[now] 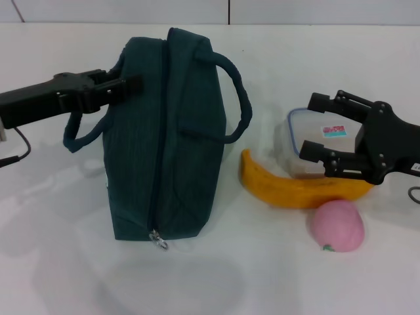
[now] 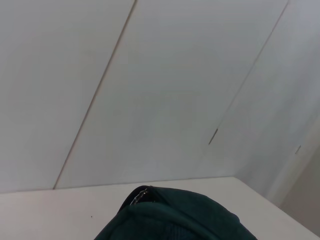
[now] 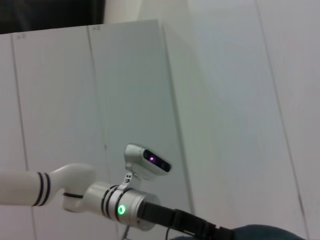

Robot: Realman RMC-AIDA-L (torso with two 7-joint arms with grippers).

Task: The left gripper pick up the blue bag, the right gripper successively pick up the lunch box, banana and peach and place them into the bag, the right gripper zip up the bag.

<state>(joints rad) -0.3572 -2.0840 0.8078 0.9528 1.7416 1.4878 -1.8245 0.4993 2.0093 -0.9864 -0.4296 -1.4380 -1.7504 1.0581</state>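
Observation:
The blue bag [image 1: 177,138] stands on the white table with its zipper run closed and the ring pull [image 1: 158,240] at the near end. Its top edge also shows in the left wrist view [image 2: 170,217]. My left gripper [image 1: 131,84] reaches in from the left over the bag's left handle [image 1: 77,134], fingers apart, tips against the bag's upper side. My right gripper [image 1: 314,128] is open, both fingers in the air above the clear lunch box [image 1: 308,131]. The banana [image 1: 289,189] lies in front of the box, and the pink peach [image 1: 338,226] sits nearer still.
The bag's right handle [image 1: 239,98] loops out toward the lunch box. A cable [image 1: 20,154] hangs from the left arm at the far left. The right wrist view shows the left arm's silver wrist with its green light [image 3: 120,210] against wall panels.

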